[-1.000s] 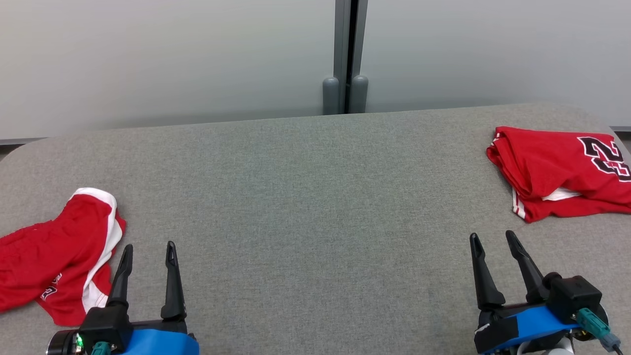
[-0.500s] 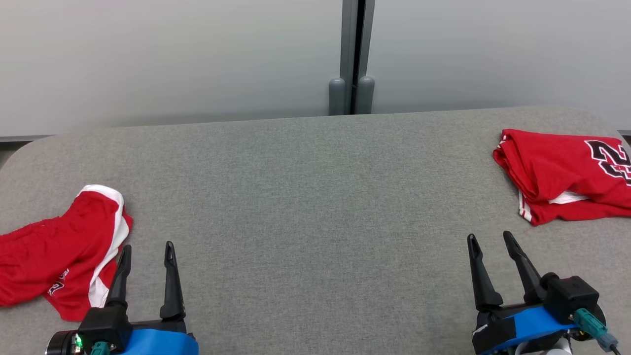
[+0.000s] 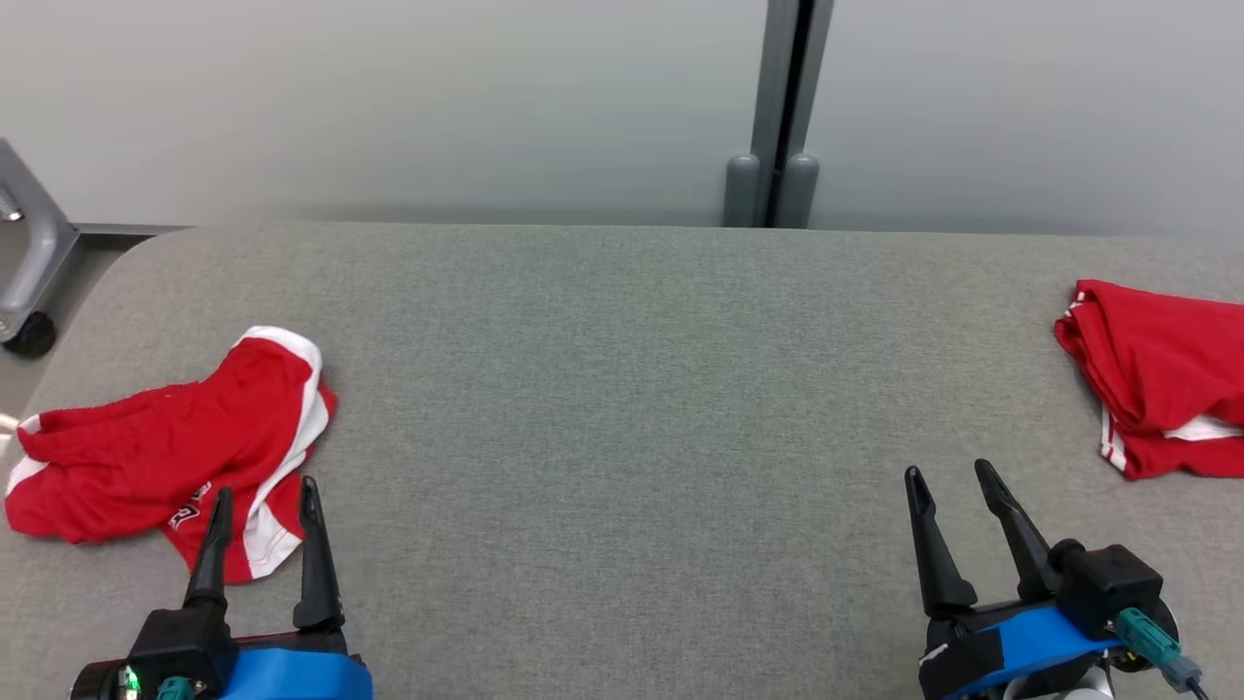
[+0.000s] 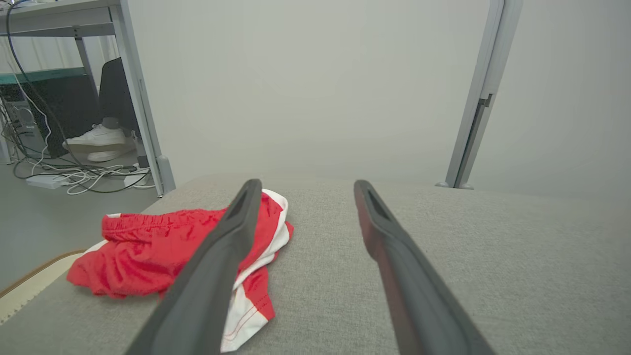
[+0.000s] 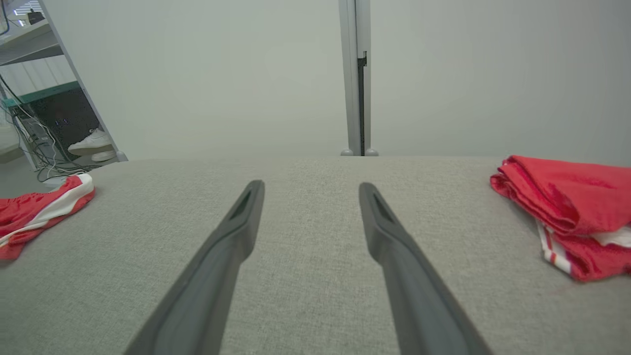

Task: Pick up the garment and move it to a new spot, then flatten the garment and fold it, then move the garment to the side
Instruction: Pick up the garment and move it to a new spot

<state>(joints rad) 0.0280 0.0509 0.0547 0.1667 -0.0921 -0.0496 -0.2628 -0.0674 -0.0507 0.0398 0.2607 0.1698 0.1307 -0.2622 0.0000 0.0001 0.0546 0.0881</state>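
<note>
Head view: pick-up judged pending; crumpled garment point(image 3: 146, 457) to be pinched by left gripper point(image 3: 265, 490), spread and empty like right gripper point(image 3: 948, 471).

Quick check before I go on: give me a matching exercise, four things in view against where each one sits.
1. crumpled red shorts
2. folded red garment
3. left gripper
4. grey post

A. far right of the table
B. behind the table's far edge
C. left end of the table
D. lower left of the head view, jaws open, empty

Pairs: 1-C, 2-A, 3-D, 4-B
</note>
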